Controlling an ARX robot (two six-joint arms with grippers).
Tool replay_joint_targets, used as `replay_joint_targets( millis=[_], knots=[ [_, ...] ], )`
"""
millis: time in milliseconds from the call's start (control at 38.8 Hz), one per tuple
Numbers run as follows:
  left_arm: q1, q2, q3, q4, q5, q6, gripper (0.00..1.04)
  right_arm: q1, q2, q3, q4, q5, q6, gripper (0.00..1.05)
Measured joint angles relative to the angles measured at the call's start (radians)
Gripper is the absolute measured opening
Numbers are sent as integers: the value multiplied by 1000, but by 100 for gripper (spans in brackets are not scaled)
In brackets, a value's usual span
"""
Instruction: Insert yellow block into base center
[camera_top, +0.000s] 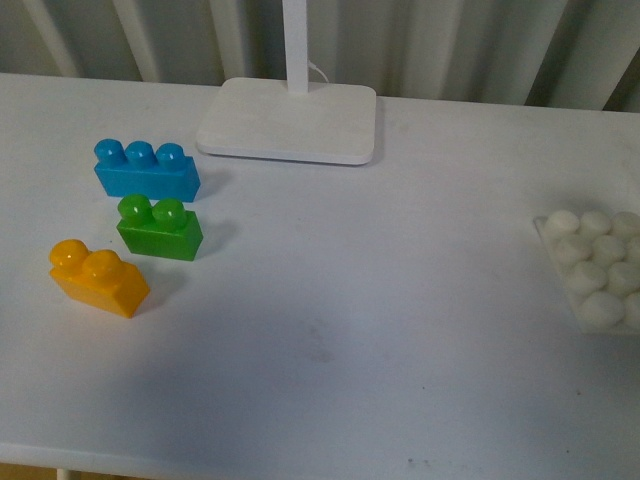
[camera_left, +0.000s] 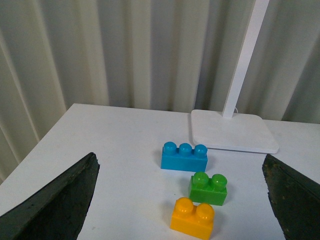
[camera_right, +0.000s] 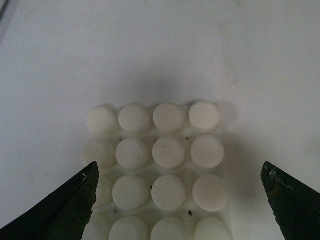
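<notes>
The yellow block (camera_left: 193, 218) lies at 12 o'clock from the spread left hand (camera_left: 179, 157). The spread right hand (camera_right: 179, 165) hangs over the base (camera_right: 170, 152).

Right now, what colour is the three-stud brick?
The brick is blue; left wrist view shows it best.

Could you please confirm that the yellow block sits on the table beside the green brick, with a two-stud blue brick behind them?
Not quite: the blue brick has three studs, not two, as the front view shows. Otherwise yes: the yellow block sits on the table beside the green brick, with the blue one behind them.
</notes>
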Motion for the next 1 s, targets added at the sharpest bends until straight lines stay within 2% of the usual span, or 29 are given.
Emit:
replay_joint_targets(
  millis=[644,824,1005],
  knots=[
    [0,0,0,0,0,0,98,40,233,104,-11,52,7,95],
    [0,0,0,0,0,0,98,98,235,108,-27,93,51,95],
    [0,0,0,0,0,0,98,200,234,117,-43,126,98,95]
  ],
)
